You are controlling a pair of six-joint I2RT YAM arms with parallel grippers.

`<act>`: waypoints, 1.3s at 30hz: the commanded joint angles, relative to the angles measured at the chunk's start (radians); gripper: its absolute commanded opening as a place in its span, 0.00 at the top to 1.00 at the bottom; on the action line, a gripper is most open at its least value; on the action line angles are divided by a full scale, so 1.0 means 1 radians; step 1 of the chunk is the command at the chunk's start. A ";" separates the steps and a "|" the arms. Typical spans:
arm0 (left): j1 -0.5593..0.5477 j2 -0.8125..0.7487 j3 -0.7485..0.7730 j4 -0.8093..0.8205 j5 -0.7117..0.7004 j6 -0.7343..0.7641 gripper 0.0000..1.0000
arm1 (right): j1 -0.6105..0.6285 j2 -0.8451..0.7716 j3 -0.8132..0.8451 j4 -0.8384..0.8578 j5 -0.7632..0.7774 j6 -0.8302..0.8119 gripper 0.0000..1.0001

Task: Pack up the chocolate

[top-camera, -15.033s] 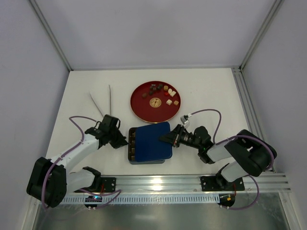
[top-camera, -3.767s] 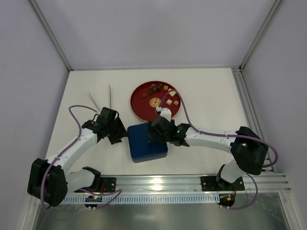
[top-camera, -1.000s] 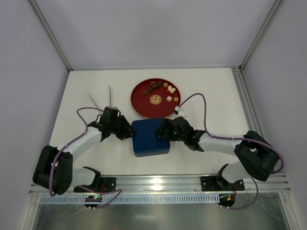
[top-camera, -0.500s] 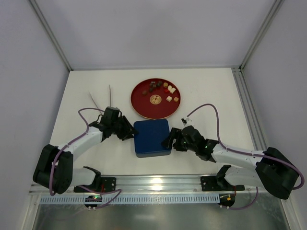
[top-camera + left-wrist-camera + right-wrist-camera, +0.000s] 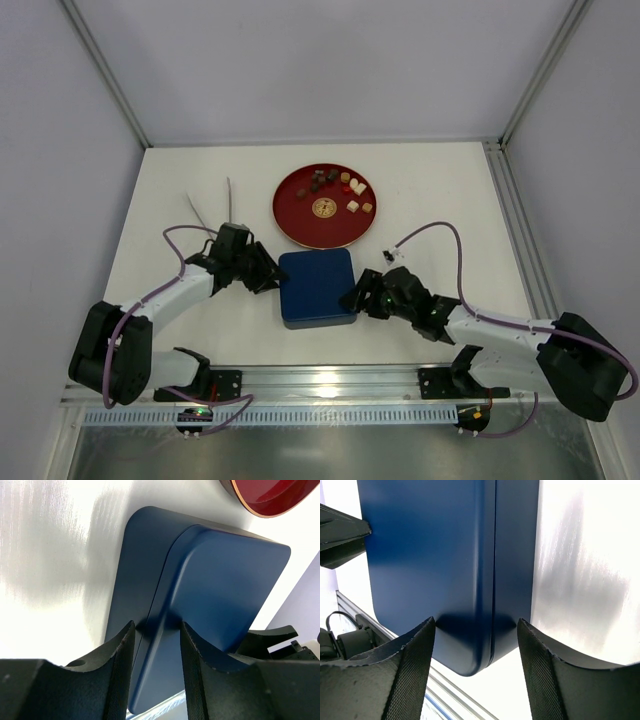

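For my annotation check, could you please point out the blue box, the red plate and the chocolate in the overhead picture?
blue box (image 5: 316, 287): top view, centre of its lid.
red plate (image 5: 299, 221): top view, bare patch of its floor.
chocolate (image 5: 319, 180): top view, a dark piece in the cluster.

The box (image 5: 317, 288) sits on the tabletop (image 5: 450, 200). Behind it lies the plate (image 5: 300, 225), chocolates (image 5: 335, 180) on its far half. Two sticks (image 5: 228, 205) lie left of the plate.

blue box (image 5: 317, 288): lid on | red plate (image 5: 298, 222): just behind | two thin sticks (image 5: 229, 198): left
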 commanded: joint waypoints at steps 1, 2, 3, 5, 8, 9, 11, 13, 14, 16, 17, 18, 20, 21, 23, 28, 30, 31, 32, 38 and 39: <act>-0.006 0.076 -0.081 -0.291 -0.164 0.075 0.61 | -0.007 0.025 -0.094 -0.271 0.041 -0.051 0.69; -0.006 0.077 -0.080 -0.291 -0.164 0.075 0.61 | -0.007 0.021 -0.100 -0.272 0.041 -0.048 0.71; -0.004 0.076 -0.078 -0.292 -0.166 0.075 0.60 | -0.007 0.013 -0.105 -0.274 0.038 -0.045 0.72; -0.004 0.074 -0.081 -0.292 -0.164 0.075 0.61 | -0.007 -0.004 -0.112 -0.279 0.033 -0.036 0.74; -0.006 0.068 -0.081 -0.295 -0.163 0.074 0.60 | -0.007 -0.011 -0.120 -0.285 0.036 -0.022 0.78; -0.004 0.065 -0.080 -0.295 -0.164 0.074 0.60 | -0.007 -0.014 -0.121 -0.285 0.035 -0.019 0.80; -0.006 0.065 -0.080 -0.298 -0.164 0.074 0.60 | -0.007 -0.030 -0.131 -0.288 0.038 -0.004 0.83; -0.004 0.062 -0.080 -0.300 -0.161 0.075 0.60 | -0.007 -0.039 -0.138 -0.289 0.039 0.001 0.85; -0.006 0.062 -0.080 -0.300 -0.161 0.075 0.60 | -0.007 -0.042 -0.138 -0.300 0.047 0.004 0.86; -0.006 0.062 -0.078 -0.298 -0.157 0.077 0.60 | -0.007 -0.053 -0.140 -0.299 0.046 0.007 0.86; -0.006 0.060 -0.077 -0.298 -0.154 0.078 0.60 | -0.007 -0.056 -0.131 -0.317 0.053 0.006 0.83; -0.004 0.059 -0.075 -0.298 -0.152 0.080 0.60 | -0.007 -0.071 -0.123 -0.331 0.065 -0.005 0.77; -0.006 0.056 -0.070 -0.301 -0.152 0.085 0.59 | -0.007 -0.093 -0.086 -0.378 0.085 -0.016 0.64; -0.004 0.057 -0.070 -0.301 -0.149 0.085 0.59 | -0.010 -0.112 -0.071 -0.392 0.098 -0.026 0.60; -0.004 0.057 -0.067 -0.301 -0.143 0.088 0.59 | -0.031 -0.122 -0.036 -0.394 0.087 -0.048 0.53; -0.006 0.057 -0.061 -0.297 -0.132 0.094 0.56 | -0.155 -0.044 0.085 -0.368 -0.006 -0.178 0.48; -0.004 0.056 -0.055 -0.301 -0.129 0.098 0.55 | -0.179 -0.010 0.118 -0.329 -0.064 -0.206 0.43; -0.004 0.054 -0.054 -0.301 -0.126 0.100 0.54 | -0.194 0.025 0.150 -0.302 -0.077 -0.227 0.41; -0.006 0.054 -0.046 -0.300 -0.121 0.103 0.54 | -0.200 0.041 0.165 -0.291 -0.088 -0.237 0.38; -0.004 0.080 -0.006 -0.307 -0.109 0.120 0.50 | -0.245 0.175 0.293 -0.272 -0.119 -0.290 0.36; -0.004 0.085 0.003 -0.307 -0.105 0.123 0.50 | -0.258 0.191 0.308 -0.276 -0.119 -0.297 0.36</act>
